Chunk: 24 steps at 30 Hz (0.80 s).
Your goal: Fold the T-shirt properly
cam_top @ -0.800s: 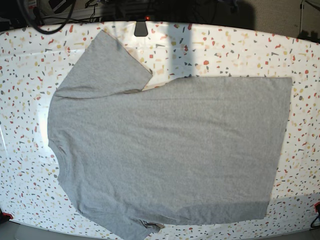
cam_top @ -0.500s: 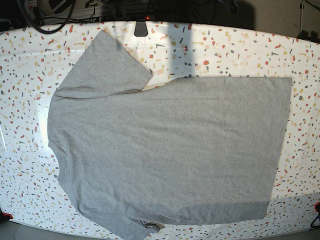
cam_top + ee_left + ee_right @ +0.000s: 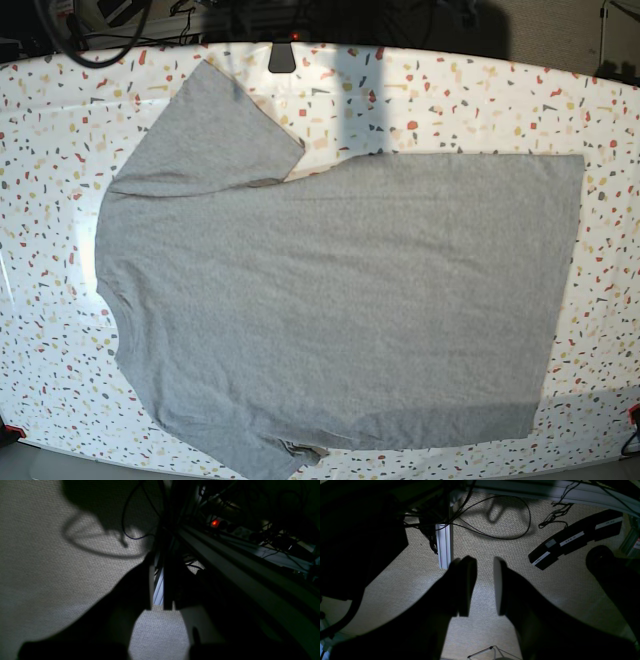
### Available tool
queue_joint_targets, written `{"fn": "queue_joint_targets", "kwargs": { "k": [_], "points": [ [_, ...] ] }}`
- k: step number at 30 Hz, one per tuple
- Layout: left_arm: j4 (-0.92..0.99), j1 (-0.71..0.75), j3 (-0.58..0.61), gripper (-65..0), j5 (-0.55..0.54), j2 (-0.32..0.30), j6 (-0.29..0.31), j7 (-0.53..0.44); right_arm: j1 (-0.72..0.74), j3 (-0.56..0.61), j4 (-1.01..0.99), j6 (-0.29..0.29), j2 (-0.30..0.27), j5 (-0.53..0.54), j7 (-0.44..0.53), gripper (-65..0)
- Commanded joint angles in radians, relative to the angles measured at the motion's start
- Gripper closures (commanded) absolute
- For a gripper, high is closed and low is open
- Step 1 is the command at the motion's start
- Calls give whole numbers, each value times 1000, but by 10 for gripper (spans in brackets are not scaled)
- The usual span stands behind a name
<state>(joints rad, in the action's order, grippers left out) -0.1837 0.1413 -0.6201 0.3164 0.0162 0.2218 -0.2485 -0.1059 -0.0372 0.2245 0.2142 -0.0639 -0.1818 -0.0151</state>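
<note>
The light grey T-shirt (image 3: 340, 300) lies flat on the speckled table (image 3: 480, 90), plain side up. Its collar end is at the left and its hem at the right; one sleeve (image 3: 205, 130) spreads to the upper left. No lettering shows. Neither gripper appears in the base view. My left gripper (image 3: 158, 605) hangs below table height over the floor, with its jaws nearly together and empty. My right gripper (image 3: 482, 587) also points at the floor, with its jaws a little apart and empty.
The shirt's lower sleeve (image 3: 285, 455) reaches the table's front edge. Under the table are carpet, cables (image 3: 495, 517), an aluminium leg (image 3: 444, 545), a black bar-shaped device (image 3: 572, 540) and a power strip with a red light (image 3: 214, 523).
</note>
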Motion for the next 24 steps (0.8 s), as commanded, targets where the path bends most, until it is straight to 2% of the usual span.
{"fn": "queue_joint_targets", "kwargs": {
  "k": [1, 7, 9, 12, 14, 15, 18, 21, 22, 24],
  "points": [
    [-2, 8, 1, -67, -2, -3, 10, -7, -6, 1, 4, 5, -3, -2, 8, -170],
    [-5, 24, 1, -67, -2, -3, 18, -6, -14, 2, 4, 16, -33, -2, 8, -171],
    [-22, 41, 1, -67, -2, -3, 44, -6, -23, 1, 5, 65, -53, -1, 8, -170],
    [-81, 76, 2, -67, -2, -2, 142, 1, -40, 1, 13, 156, -90, 3, 8, -170],
    [-136, 101, 2, -67, -2, 1, 196, 35, -62, 1, 39, 204, -113, 11, 11, -170],
    [-171, 113, 5, -67, -2, 5, 202, 67, -77, 1, 59, 219, -123, 31, 11, -170],
    [-288, 161, 53, -67, -2, 17, 201, 155, -135, 1, 150, 236, -157, 83, 11, -170],
    [-417, 230, 152, -67, -3, 23, 198, 186, -216, 1, 279, 259, -184, 89, 9, -170],
    [-458, 258, 189, -67, -9, 23, 188, 186, -249, 1, 328, 273, -192, 89, 7, -170],
    [-539, 317, 261, -67, -63, 22, 130, 197, -320, 1, 433, 282, -208, 98, 6, -170]
  ]
}}
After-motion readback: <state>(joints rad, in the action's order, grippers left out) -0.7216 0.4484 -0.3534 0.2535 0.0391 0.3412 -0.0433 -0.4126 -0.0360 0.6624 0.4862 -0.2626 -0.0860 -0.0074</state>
